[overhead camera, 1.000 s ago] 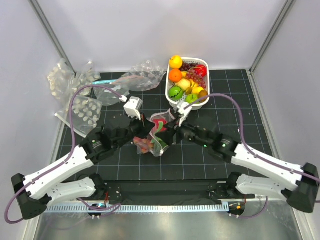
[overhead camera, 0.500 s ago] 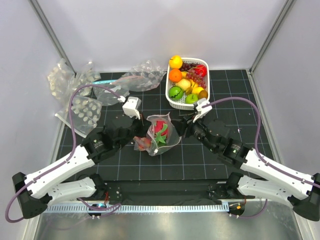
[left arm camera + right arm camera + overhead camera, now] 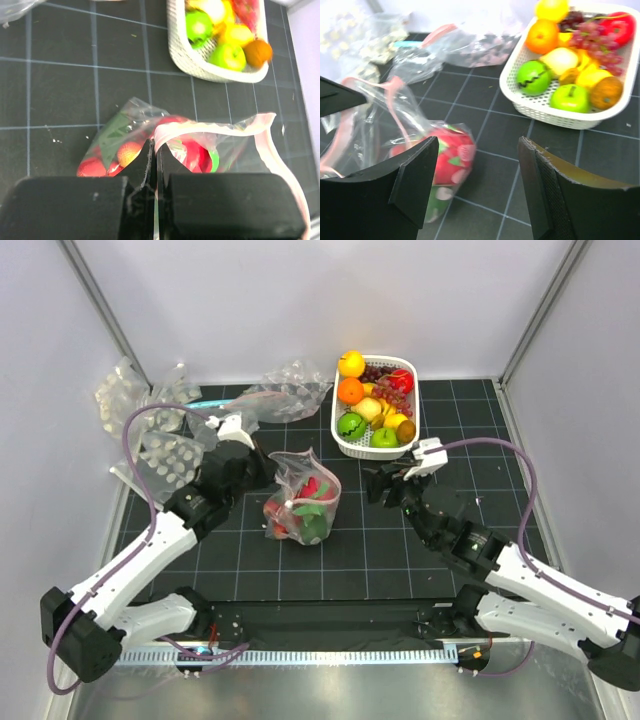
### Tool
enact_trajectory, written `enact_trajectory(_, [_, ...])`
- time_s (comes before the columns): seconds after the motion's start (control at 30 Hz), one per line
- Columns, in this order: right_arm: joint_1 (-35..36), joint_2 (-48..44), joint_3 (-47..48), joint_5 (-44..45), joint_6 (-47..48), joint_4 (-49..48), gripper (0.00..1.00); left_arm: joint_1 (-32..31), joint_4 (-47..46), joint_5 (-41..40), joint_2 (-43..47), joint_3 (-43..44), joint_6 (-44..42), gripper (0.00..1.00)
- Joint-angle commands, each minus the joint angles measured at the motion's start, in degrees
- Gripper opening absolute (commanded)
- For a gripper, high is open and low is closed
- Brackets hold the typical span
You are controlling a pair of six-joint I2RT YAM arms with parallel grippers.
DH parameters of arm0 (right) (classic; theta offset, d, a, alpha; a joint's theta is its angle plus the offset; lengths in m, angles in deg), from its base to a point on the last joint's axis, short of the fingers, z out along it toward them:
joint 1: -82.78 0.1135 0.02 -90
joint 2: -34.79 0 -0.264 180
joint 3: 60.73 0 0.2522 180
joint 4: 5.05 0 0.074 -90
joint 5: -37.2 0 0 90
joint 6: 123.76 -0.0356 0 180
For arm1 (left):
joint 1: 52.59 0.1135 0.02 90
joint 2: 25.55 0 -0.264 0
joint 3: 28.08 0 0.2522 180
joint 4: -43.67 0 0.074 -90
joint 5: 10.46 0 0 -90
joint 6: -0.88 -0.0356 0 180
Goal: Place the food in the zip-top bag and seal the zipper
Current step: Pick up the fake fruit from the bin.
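The zip-top bag (image 3: 300, 495) stands crumpled near the middle of the counter (image 3: 400, 560), a clear, glossy film pouch with its mouth gaping upward and its bulging base resting on the dark gridded surface. The left gripper (image 3: 265, 472) is clamped fully closed on a fold of film at the bag's mouth edge, on the side toward the counter's left edge, so that the wall is pinched flat between its black fingers (image 3: 100, 205). The right gripper (image 3: 377, 485) hangs wide apart with nothing in it, near the bag's right side but not touching it. Inside lies the food (image 3: 305, 502): rounded red strawberries (image 3: 192, 152) and a flat green leafy piece (image 3: 116, 134). The zipper (image 3: 220, 131), a thin pinkish strip, curls unsealed around the mouth.
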Motion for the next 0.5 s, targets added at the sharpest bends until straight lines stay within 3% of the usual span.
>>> enact_trajectory(0.0, [-1.00,-3.14,-1.96,6.50,-2.06,-2.58,0.73,4.46,-4.16,5.69,-0.06,3.05,7.26,0.00])
enact_trajectory(0.17, [-2.23,-0.34,-1.01,5.97,-2.77,-1.98,0.74,6.93,3.49,-2.73,1.33,9.74,6.39,0.00])
enact_trajectory(0.3, [-4.51,5.46,2.76,4.05,-4.08,0.66,0.73,6.93,-3.52,-1.88,5.64,2.12,6.39,0.00])
enact_trajectory(0.47, [-14.95,13.89,6.29,-6.58,-8.82,6.29,0.70,6.93,-12.94,2.33,5.83,-4.85,6.21,0.00])
